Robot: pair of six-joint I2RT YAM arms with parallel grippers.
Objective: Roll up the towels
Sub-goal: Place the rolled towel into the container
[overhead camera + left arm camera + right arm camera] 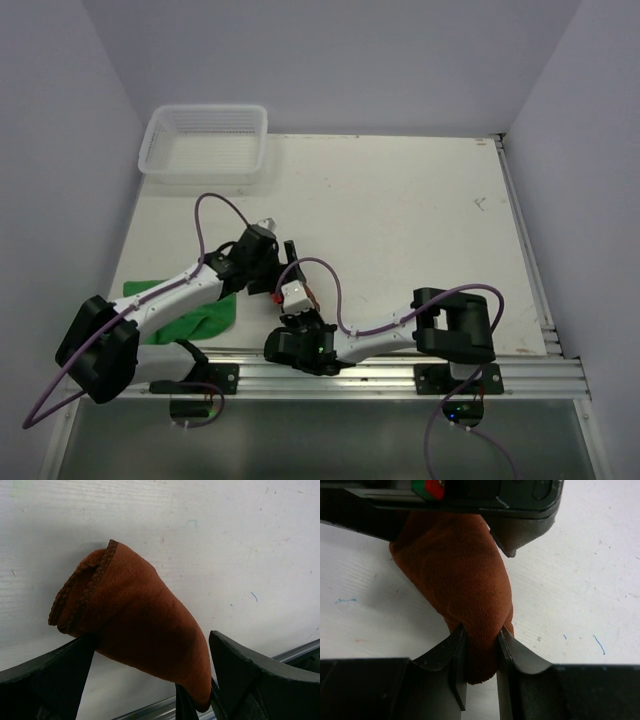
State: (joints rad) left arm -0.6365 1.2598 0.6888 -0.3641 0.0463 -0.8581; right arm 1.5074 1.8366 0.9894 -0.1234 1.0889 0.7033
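**Towel pinched at one end, other claw spread**

The rolled rust-brown towel (135, 630) has its narrow end clenched in the right claw (480, 650). The left claw (150, 637) stands released, with the roll lying between its wide-apart fingers. The green towel (195, 318) lies crumpled on the bench (400, 220) under the left arm, near the front edge.

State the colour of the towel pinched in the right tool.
Rust-brown; the towel shows best in the right wrist view.
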